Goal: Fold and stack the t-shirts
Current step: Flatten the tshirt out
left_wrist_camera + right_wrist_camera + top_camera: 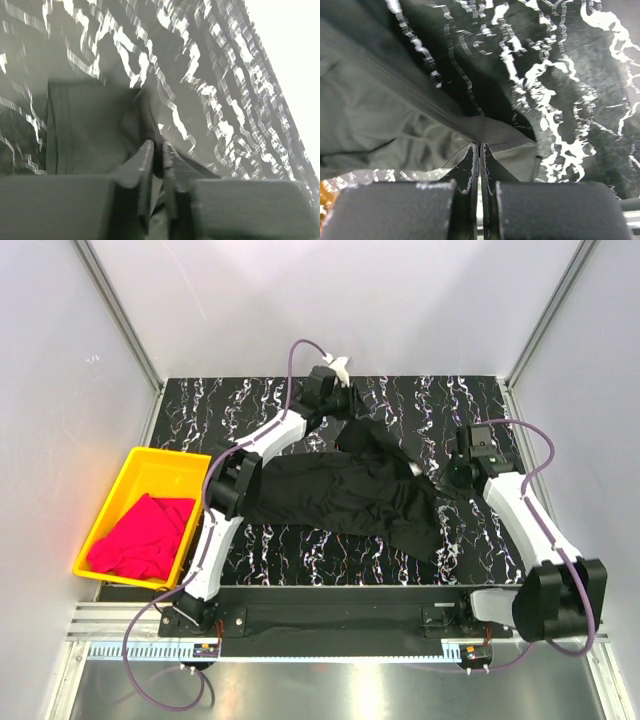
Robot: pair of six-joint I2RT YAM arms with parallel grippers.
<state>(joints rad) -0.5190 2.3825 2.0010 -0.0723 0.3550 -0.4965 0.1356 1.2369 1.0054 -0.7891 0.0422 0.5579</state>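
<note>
The black t-shirt (340, 490) lies spread across the middle of the marbled table, with one part pulled up toward the far side. My left gripper (347, 403) holds that raised part. In the left wrist view its fingers (145, 160) stand a narrow slit apart around a dark fold of the shirt (85, 125), and the picture is blurred. My right gripper (450, 478) is at the shirt's right edge. In the right wrist view it (479, 146) is shut on the hem of the cloth (380, 120). The magenta-pink t-shirt (145, 535) lies crumpled in the tray.
A yellow plastic tray (150, 458) sits on the table's left end. The black marbled table (440, 400) is boxed in by white walls with metal posts at the back corners. Both arm bases stand at the near edge.
</note>
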